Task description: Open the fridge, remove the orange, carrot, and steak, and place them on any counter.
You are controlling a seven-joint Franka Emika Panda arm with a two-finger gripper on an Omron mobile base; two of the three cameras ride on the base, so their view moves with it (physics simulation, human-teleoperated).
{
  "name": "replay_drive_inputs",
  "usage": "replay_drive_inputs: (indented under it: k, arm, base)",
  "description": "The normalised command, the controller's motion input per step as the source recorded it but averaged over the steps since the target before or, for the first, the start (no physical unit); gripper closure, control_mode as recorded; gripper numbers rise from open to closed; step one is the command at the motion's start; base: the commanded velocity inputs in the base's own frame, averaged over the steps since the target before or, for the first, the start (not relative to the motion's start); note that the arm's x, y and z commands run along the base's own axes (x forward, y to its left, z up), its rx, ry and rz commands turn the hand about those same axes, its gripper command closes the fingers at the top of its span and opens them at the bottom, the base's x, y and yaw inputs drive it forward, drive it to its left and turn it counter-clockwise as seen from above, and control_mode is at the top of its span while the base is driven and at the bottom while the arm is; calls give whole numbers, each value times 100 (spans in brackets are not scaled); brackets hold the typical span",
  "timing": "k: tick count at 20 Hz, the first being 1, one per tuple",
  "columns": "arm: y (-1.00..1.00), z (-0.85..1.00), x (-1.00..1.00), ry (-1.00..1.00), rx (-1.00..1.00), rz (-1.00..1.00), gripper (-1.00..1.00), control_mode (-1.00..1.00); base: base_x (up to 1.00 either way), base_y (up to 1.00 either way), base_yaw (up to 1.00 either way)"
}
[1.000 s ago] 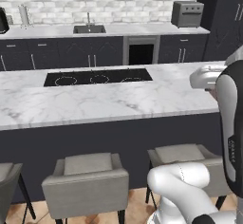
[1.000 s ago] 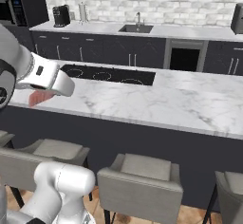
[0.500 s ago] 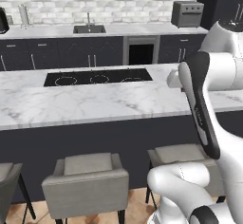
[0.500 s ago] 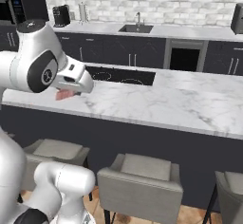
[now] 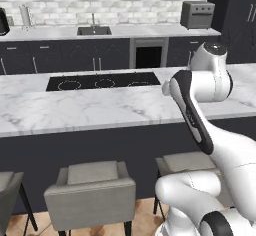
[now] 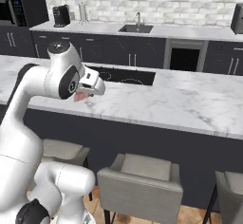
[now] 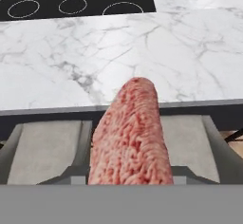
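My gripper (image 6: 87, 92) is shut on the steak (image 6: 81, 96), a pinkish-red slab. It hangs just above the near edge of the white marble counter (image 6: 180, 99), in front of the black cooktop (image 6: 128, 76). In the hand view the steak (image 7: 130, 133) stands up from between the jaws. Beyond it lie the counter (image 7: 166, 52) and the cooktop (image 7: 76, 4). In the left base view my bent white arm (image 5: 192, 110) covers the hand, in front of the counter (image 5: 100, 110). The fridge, the orange and the carrot are out of view.
Grey stools (image 5: 92, 180) (image 6: 142, 171) stand along the island's near side, right below my hand (image 7: 47, 147). Behind the island runs a dark cabinet row with a sink (image 5: 93, 30), an oven (image 5: 149, 55) and a toaster oven (image 5: 197, 15).
The arm has reached forward toward the island, carrying the steak up to the counter's near edge. The elbow has folded into both base views. The base has stayed put.
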Motion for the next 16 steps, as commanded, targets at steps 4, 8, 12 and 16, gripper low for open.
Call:
replay_drive_inputs:
  k: [4, 8, 12, 16]
  arm:
    - [-4, -8, 74, -5, 0, 4, 100, -100]
    - [-2, -10, 95, 8, 0, 1, 100, -100]
    - [0, -19, 94, 14, 0, 0, 100, -100]
    - [0, -39, 81, 8, 0, 0, 100, -100]
  base:
    - [0, 0, 0]
    - [0, 0, 0]
    - [0, 0, 0]
    - [0, 0, 0]
